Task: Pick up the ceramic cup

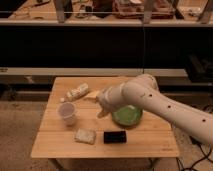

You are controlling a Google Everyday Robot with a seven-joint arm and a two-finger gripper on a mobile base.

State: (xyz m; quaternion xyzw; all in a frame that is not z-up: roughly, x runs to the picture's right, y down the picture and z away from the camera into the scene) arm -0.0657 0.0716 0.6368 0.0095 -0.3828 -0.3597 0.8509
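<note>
tool just R of ceramic cup, not touching; open/closed – can't tell. arm covers green bowl top, further R.

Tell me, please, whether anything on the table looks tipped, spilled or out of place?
Only the white bottle lies on its side behind the upright ceramic cup. No spill shows. The gripper hangs between the cup and the green bowl.

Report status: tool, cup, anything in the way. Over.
Tool over table middle, right of cup, apart from it. Cup upright, left side of table. Lying bottle behind it, packet in front; neither between tool and cup.
</note>
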